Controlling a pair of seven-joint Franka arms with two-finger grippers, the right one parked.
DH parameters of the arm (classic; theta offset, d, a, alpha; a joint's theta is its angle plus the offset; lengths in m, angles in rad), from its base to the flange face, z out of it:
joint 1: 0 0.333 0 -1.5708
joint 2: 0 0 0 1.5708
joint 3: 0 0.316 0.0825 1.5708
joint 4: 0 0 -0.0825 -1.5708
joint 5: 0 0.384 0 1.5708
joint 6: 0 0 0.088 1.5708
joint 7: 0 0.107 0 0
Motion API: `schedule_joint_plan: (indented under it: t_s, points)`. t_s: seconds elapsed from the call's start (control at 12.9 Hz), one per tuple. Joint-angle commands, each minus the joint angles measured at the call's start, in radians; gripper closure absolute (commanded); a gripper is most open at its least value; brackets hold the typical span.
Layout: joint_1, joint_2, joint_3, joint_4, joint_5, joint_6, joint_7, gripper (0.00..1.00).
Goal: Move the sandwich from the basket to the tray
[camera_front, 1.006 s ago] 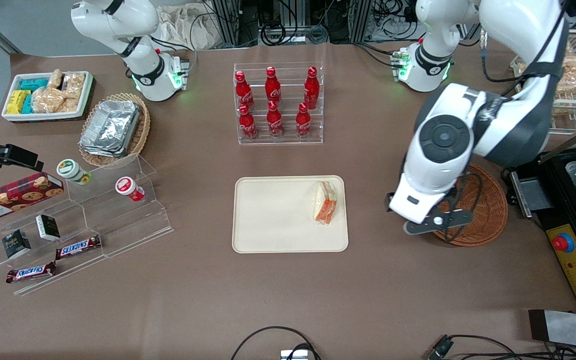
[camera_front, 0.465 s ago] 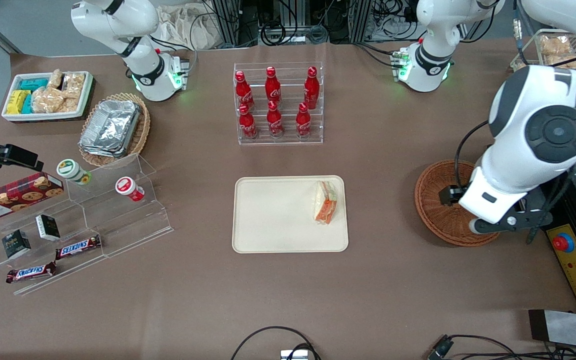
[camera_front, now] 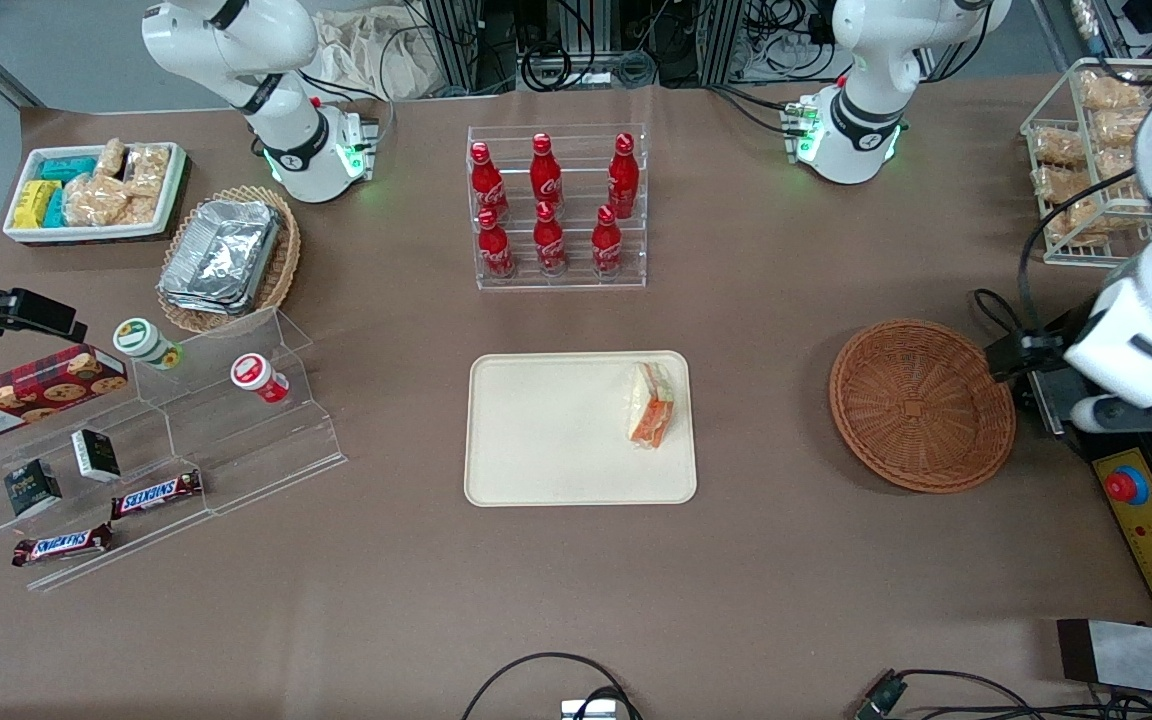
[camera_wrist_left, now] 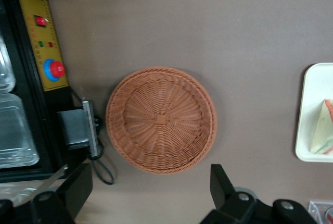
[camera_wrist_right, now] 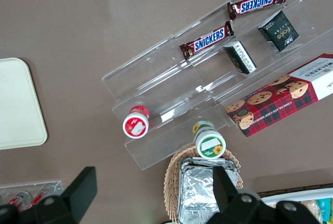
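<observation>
Sandwich [camera_front: 651, 405]: one unit, lying on the tray [camera_front: 546, 430] close to the rim toward the working arm's end; the remaining tray surface is bare. Basket [camera_front: 921, 405]: one unit, empty, well apart from the tray with open tabletop between them. Gripper [camera_wrist_left: 148, 195]: raised above the table beside the basket, fingers [camera_wrist_left: 78, 187] spread, grasping nothing. Six red bottles [camera_front: 548, 205] stand in one rack.

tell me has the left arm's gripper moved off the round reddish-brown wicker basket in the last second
Yes. The left arm's gripper, fingers open, has swung from above the round reddish-brown wicker basket toward the working arm's end of the table, leaving the basket uncovered.
</observation>
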Motion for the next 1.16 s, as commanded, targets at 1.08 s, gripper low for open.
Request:
schedule_joint_plan:
  t_s: [1.08]
  points:
    - [-0.14, -0.267, 0.201, -0.2, -0.096, -0.008, 0.16, 0.0]
